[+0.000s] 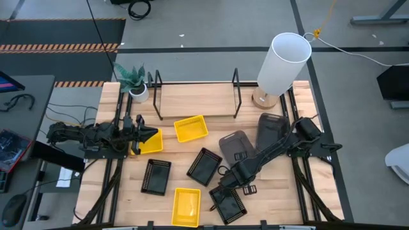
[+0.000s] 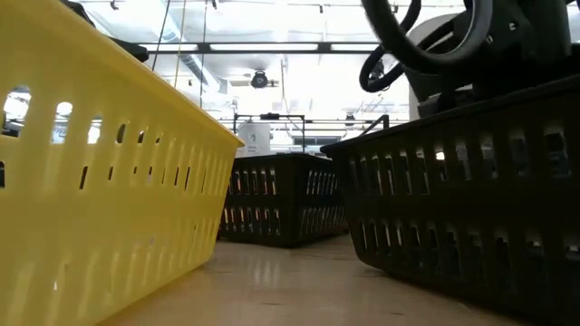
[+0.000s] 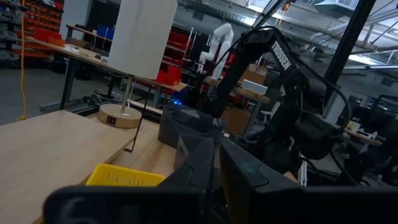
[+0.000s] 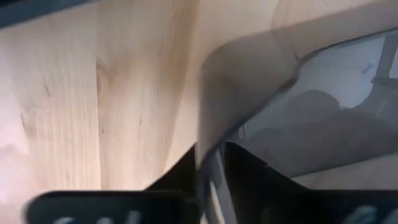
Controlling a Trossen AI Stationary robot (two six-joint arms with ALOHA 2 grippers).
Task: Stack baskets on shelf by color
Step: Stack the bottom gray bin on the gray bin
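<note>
My left gripper [image 1: 153,133] sits at the table's left, over the far edge of a yellow basket [image 1: 152,144], fingers closed. My right gripper [image 1: 231,174] reaches toward the table's middle, by a dark grey basket [image 1: 233,144], and is shut on a grey basket wall [image 4: 249,68]. Another grey basket [image 1: 271,128] lies farther right. Two more yellow baskets [image 1: 190,128] [image 1: 186,206] and three black perforated baskets [image 1: 156,176] [image 1: 204,166] [image 1: 228,203] rest flat on the table. The shelf [image 1: 195,102] stands at the far edge. My left gripper [image 3: 216,171] is shut in the air, well above the yellow basket, with the fingers level and pointing toward the table's right. The fingers touch nothing. My right gripper [image 4: 208,171] pinches the grey basket's wall [image 4: 208,146] near a rounded corner. One finger [image 4: 249,171] is inside and one finger [image 4: 177,177] outside, coming from above.
A white lamp [image 1: 281,61] stands at the shelf's right end and a potted plant [image 1: 135,83] at its left end. In the low view a yellow basket [image 2: 100,181] and a black basket [image 2: 471,190] stand close, with bare wood between them.
</note>
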